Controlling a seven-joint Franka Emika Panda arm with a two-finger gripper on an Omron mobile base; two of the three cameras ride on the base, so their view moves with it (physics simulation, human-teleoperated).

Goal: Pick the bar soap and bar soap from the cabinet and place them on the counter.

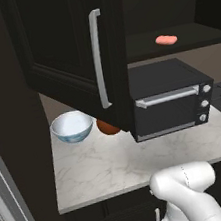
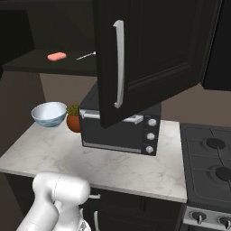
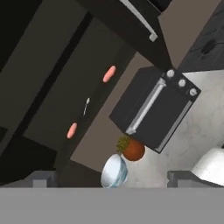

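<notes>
The dark cabinet [image 1: 61, 39] [image 2: 149, 54] hangs over the counter [image 1: 116, 167] [image 2: 67, 153] with its door swung open. Two salmon-pink bar soaps lie on the open shelf. In the hand view both show on that shelf: a bar soap [image 3: 109, 73] and another bar soap [image 3: 72, 130], with a small silver spoon [image 3: 86, 105] [image 2: 85, 55] between them. My gripper [image 3: 113, 180] is open, fingertips [image 3: 41, 179] wide apart with nothing between them, well away from the soaps. The white arm [image 1: 186, 191] [image 2: 58, 198] sits low in front of the counter.
A black toaster oven [image 1: 169, 98] [image 2: 119, 131] [image 3: 153, 109] stands on the counter under the shelf. Left of it are a white-blue bowl [image 1: 72, 126] [image 2: 48, 113] [image 3: 114, 171] and a potted plant [image 2: 73, 119] [image 3: 131, 148]. A stove [image 2: 212, 158] adjoins on the right.
</notes>
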